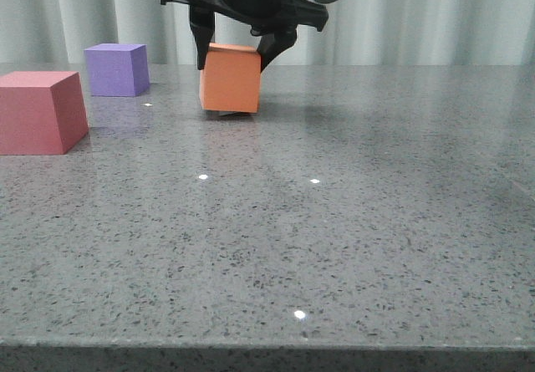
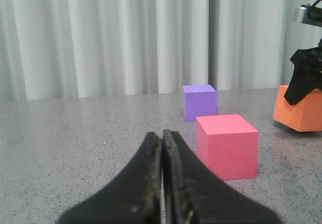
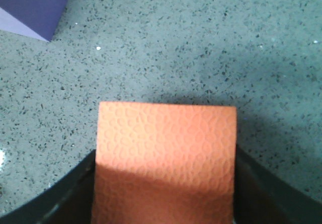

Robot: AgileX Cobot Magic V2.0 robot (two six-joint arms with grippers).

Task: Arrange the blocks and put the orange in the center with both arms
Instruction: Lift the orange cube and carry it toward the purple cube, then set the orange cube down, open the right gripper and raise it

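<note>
My right gripper is shut on the orange cube at the far middle of the table. The cube looks slightly tilted, just above or barely touching the surface. It fills the right wrist view between the two dark fingers and shows in the left wrist view. The purple cube sits at the far left, also in the left wrist view and right wrist view. The red-pink cube sits nearer at the left edge. My left gripper is shut and empty, short of the red-pink cube.
The grey speckled tabletop stretches to the front edge. A pale curtain hangs behind the table's far edge.
</note>
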